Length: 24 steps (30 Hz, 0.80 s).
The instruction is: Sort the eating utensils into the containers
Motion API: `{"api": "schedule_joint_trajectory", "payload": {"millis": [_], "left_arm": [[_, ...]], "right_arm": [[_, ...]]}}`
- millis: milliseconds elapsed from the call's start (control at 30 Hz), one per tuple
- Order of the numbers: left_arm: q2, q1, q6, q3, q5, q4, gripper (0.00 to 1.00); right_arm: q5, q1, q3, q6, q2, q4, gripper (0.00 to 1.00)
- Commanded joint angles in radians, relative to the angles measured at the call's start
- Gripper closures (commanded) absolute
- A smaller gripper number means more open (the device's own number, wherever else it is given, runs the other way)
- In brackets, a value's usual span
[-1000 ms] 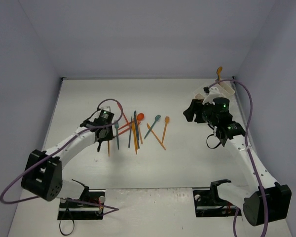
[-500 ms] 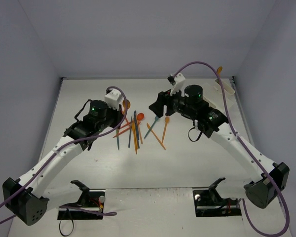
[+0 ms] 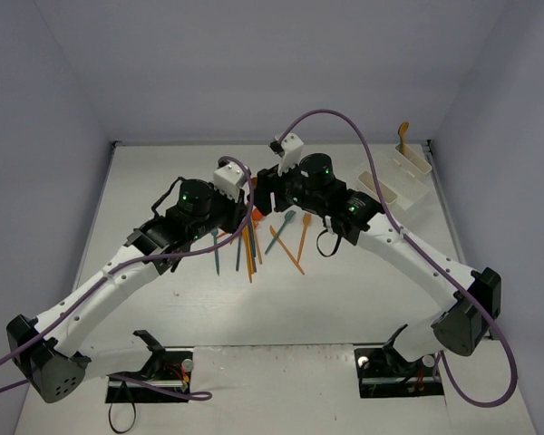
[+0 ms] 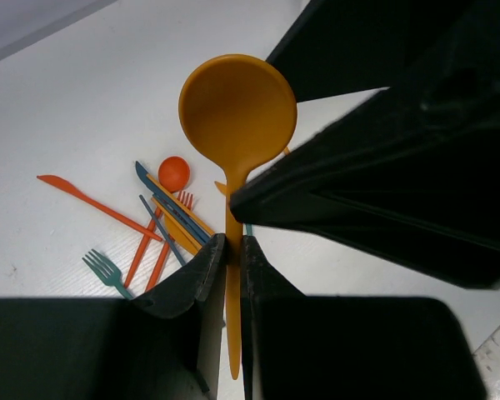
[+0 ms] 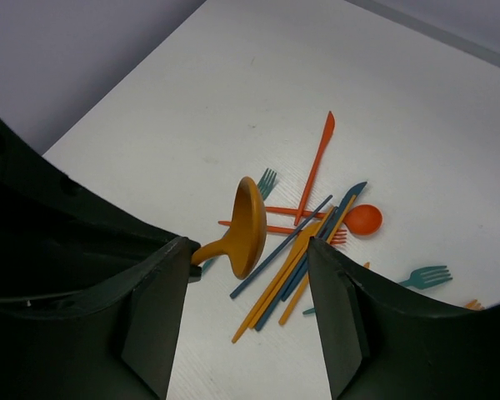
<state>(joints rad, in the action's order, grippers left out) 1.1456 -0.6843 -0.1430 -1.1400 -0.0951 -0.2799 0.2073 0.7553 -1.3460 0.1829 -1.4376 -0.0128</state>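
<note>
The large orange spoon (image 4: 237, 108) is up off the worktop (image 3: 344, 272), above the loose pile of utensils (image 3: 252, 240). The left pincer (image 4: 232, 243) pinches it by the thin handle, fingers pressed together on it, with the round bowl pointing away from the wrist. From the right wrist the same spoon (image 5: 246, 229) shows edge-on between the fingers of the right pincer (image 5: 248, 275), which stand spread on either side of it; whether they touch it cannot be told. Below, the pile holds crossed orange and dark blue pieces, with an orange knife (image 5: 317, 162), a small orange spoon (image 5: 362, 219) and a teal fork (image 5: 425, 275) at its edges. The white containers (image 3: 394, 177) sit at the far right, well apart from the pile, with an orange utensil (image 3: 403, 134) standing in the farthest one.
</note>
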Motion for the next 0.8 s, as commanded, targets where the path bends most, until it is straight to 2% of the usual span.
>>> {"api": "schedule_joint_trajectory", "payload": {"millis": [0,267,433,533,567,600,633,700,767], "left_arm": [[-0.001,-0.02,0.028,-0.047,0.017,0.068,1.0],[0.012,-0.031,0.04,-0.044,0.042,0.086,1.0],[0.027,-0.034,0.037,-0.043,0.052,0.096,1.0],[0.041,-0.034,0.036,-0.044,0.059,0.093,0.97],[0.045,-0.034,0.034,-0.044,0.061,0.091,0.93],[0.049,-0.033,0.032,-0.043,0.064,0.087,0.83],[0.053,-0.032,0.03,-0.04,0.07,0.083,0.69],[0.059,-0.034,0.013,-0.032,0.083,0.077,0.51],[0.063,-0.034,-0.006,-0.018,0.114,0.074,0.42]], "right_arm": [[-0.069,0.006,-0.055,-0.005,0.003,-0.085,0.47],[-0.09,0.004,-0.065,-0.008,-0.013,-0.091,0.68],[-0.086,0.005,-0.051,-0.012,-0.014,-0.09,0.9],[-0.105,0.004,-0.041,-0.03,-0.004,-0.09,0.99],[-0.113,0.004,-0.041,-0.041,-0.001,-0.09,1.0],[-0.124,0.003,-0.04,-0.054,0.002,-0.09,1.0],[-0.139,0.001,-0.039,-0.068,0.006,-0.09,1.0],[-0.176,-0.006,-0.039,-0.107,0.021,-0.088,1.0],[-0.207,-0.022,-0.045,-0.157,0.032,-0.087,1.0]]}}
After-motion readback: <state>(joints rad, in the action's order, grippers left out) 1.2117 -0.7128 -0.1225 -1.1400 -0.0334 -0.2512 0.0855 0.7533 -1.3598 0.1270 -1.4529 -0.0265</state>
